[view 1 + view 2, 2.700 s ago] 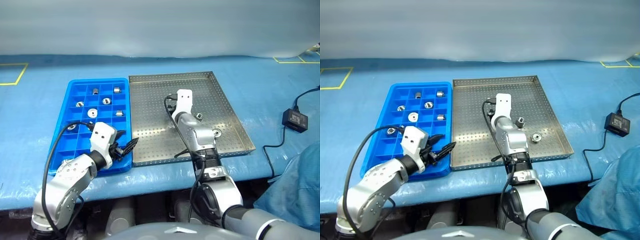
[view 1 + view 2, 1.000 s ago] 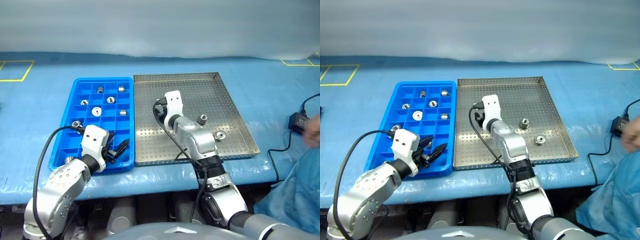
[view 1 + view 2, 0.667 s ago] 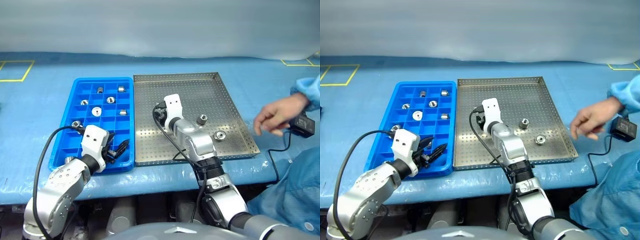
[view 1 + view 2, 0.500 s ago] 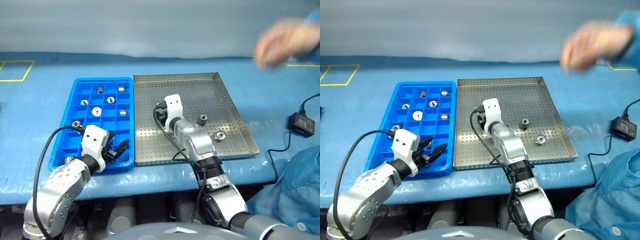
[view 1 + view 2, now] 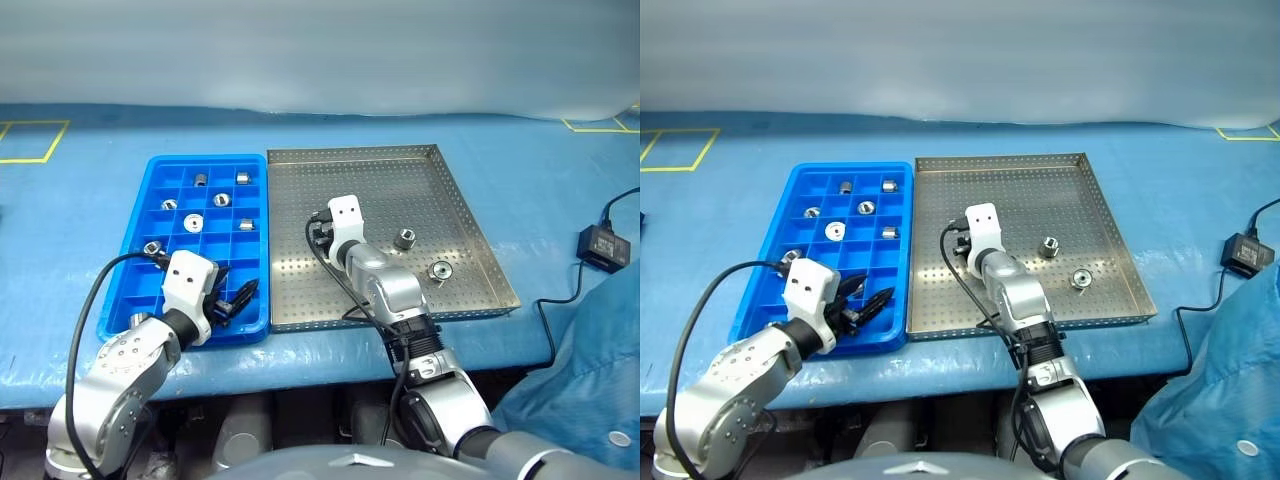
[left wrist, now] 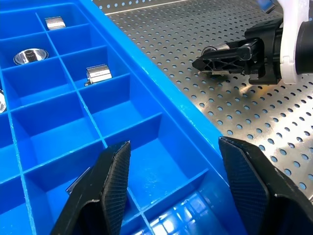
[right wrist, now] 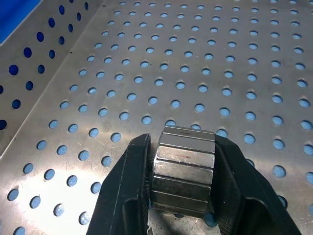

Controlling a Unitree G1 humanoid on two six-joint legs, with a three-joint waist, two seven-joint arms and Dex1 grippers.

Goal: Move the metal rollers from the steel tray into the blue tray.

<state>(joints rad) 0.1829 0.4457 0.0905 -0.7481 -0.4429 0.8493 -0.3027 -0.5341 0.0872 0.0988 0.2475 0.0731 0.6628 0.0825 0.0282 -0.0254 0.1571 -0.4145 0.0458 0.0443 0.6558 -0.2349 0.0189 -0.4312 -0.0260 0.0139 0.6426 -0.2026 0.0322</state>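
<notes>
A robot's right hand (image 7: 182, 196) is clamped on a small faceted silver metal roller (image 7: 183, 169), its two black fingers (image 7: 124, 196) pressed against either side of the piece, low over the perforated floor of the large silver-grey steel tray (image 5: 455, 210), on the side nearest the blue tray. Two more shiny metal rollers lie loose on the tray's far side: a short cylinder (image 5: 405, 239) and, just beside it toward the front rim, a flat ring with a centre hole (image 5: 438, 270). Touching the steel tray's left edge sits the bright blue plastic tray (image 5: 135, 215) with its grid of square compartments, where several rollers already rest one to a compartment, among them a flat ring (image 5: 193, 223) and a small cylinder (image 5: 246, 225). The left hand (image 6: 173, 186) hangs over the blue tray's near corner, its fingers spread apart and gripping nothing. Both trays stand on a table under a blue cover (image 5: 60, 230); a black power adapter (image 5: 601, 245) with its cable lies at the right.
</notes>
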